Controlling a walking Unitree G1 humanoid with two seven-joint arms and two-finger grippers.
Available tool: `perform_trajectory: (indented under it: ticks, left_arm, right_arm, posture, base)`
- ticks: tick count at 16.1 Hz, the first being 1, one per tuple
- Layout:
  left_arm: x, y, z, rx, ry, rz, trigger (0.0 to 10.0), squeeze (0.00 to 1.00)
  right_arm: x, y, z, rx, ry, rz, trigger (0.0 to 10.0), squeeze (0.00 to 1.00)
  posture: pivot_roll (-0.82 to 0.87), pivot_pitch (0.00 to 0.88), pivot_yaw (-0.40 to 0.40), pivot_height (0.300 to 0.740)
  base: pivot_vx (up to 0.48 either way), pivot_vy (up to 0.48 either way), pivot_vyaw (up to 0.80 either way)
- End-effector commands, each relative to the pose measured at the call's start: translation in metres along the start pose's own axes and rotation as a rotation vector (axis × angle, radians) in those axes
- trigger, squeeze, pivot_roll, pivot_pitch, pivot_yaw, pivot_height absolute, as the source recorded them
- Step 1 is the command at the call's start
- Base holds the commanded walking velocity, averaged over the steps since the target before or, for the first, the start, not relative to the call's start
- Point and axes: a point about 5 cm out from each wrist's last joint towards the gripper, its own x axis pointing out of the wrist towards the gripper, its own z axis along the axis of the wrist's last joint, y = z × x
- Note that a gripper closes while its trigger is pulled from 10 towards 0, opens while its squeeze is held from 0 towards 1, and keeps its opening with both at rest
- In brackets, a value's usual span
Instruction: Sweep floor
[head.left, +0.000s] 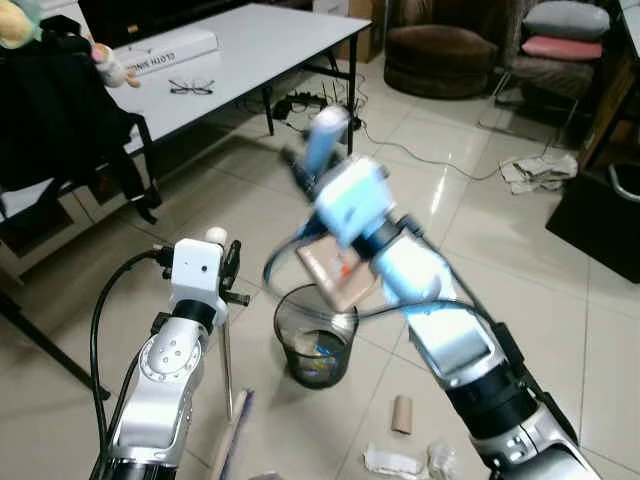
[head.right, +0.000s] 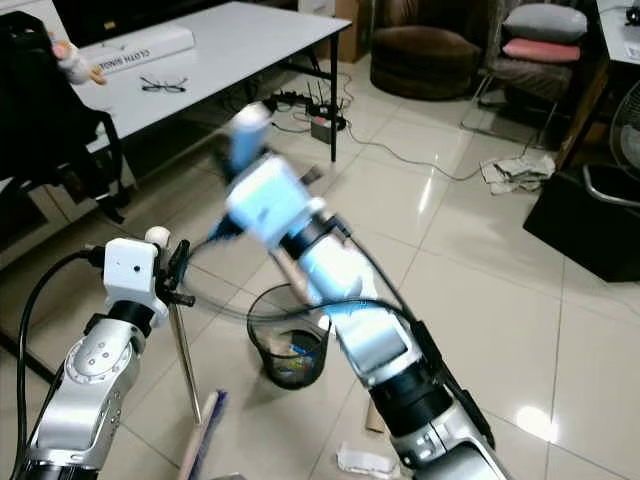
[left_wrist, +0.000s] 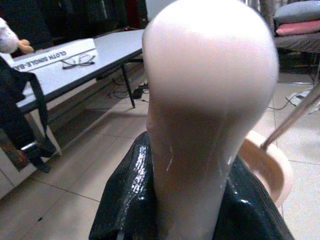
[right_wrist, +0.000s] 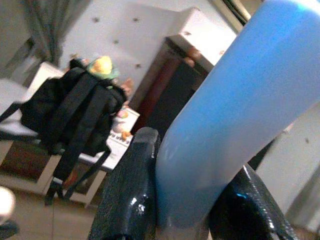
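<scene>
My right hand is clamped on the blue plastic dustpan handle, with the dustpan tipped over the black mesh wastebasket. My left hand grips the pale rounded broom handle top. A cardboard tube and crumpled paper lie on the tiled floor.

Home room: armchair, folding table

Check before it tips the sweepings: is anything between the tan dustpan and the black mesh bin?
Nothing visible: the right gripper holds the tan dustpan by its blue handle directly over the black mesh bin's open rim.
</scene>
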Motion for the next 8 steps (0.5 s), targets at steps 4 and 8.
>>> perform_trajectory:
  ticks: [4,8]
  left_arm:
    - [0.0,-0.001,0.006,0.035,-0.031,-0.024,10.0,0.0]
    - [-0.002,-0.014,0.0,0.037,0.005,-0.17,10.0,0.0]
  right_arm:
    - [0.001,-0.001,0.012,-0.137,-0.061,0.008,10.0,0.0]
    - [-0.042,-0.082,-0.026,-0.198,0.308,-0.463,10.0,0.0]
  posture:
    - [-0.04,0.0,0.067,0.74]
    - [-0.05,0.0,0.068,0.74]
  base:
    - [0.0,0.0,0.0]
    - [0.0,0.0,0.0]
